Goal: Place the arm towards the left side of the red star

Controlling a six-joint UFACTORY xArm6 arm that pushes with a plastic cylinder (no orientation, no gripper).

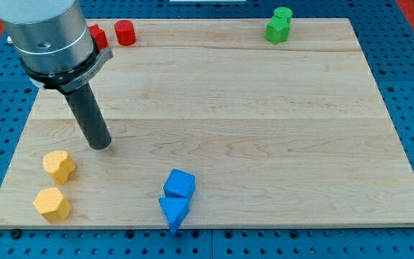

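Below the red star, well apart from it, my tip rests on bare board, touching no block. No claw here: a plain rod, holding nothing. Star sits at the board's top edge, partly hidden by the arm, red cylinder just right of it. Approach step, I judge; next, travel up to the star's left without nudging it.

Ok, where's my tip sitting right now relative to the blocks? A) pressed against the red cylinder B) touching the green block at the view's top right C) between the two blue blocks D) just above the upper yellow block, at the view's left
D: my tip rests on the board just above and right of the upper yellow block, not touching it, far from the green block and the blue blocks.
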